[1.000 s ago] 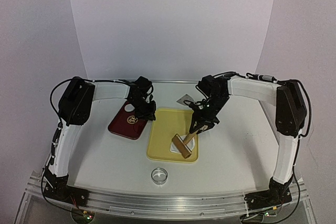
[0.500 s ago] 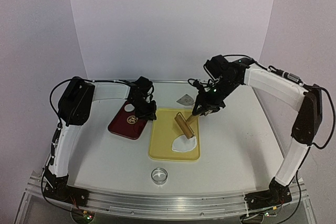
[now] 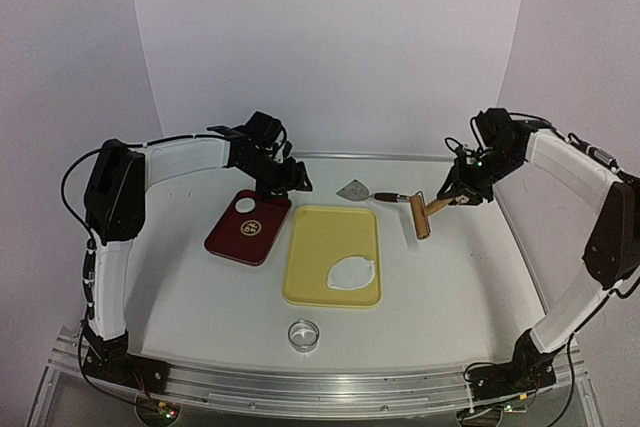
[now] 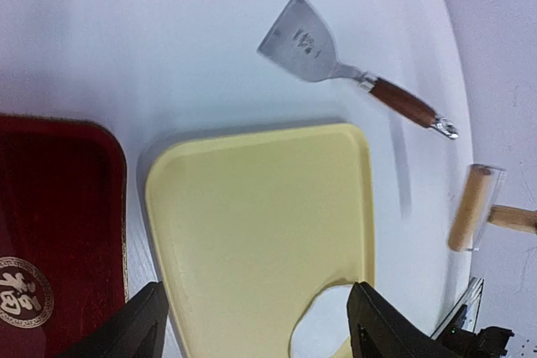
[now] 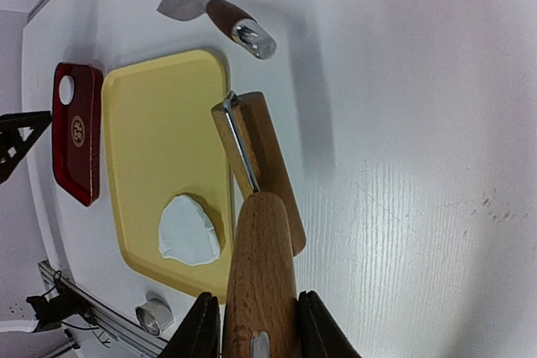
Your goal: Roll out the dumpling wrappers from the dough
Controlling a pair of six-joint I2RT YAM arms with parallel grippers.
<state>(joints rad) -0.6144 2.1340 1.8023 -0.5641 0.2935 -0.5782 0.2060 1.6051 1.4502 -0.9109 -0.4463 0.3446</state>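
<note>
White table (image 3: 180, 287) seen from above carried a yellow tray (image 3: 320, 237) with the dough (image 3: 352, 274) in its near right corner, and a dumpling wrapper (image 3: 245, 206) on the red tray (image 3: 235, 239) left of it. Left wrist: the left gripper (image 4: 260, 329) stood spread wide by the yellow tray's far left corner. Right wrist: the right gripper (image 5: 258, 329) clamped the rolling pin (image 5: 273, 169) right of the yellow tray.

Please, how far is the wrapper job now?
Done: one round wrapper lies on the red tray, near the open left end effector. In hand: the right end effector holds the rolling pin beside the yellow board. Left: the flattened dough sheet there probably needs more cutting with the ring cutter.
</note>
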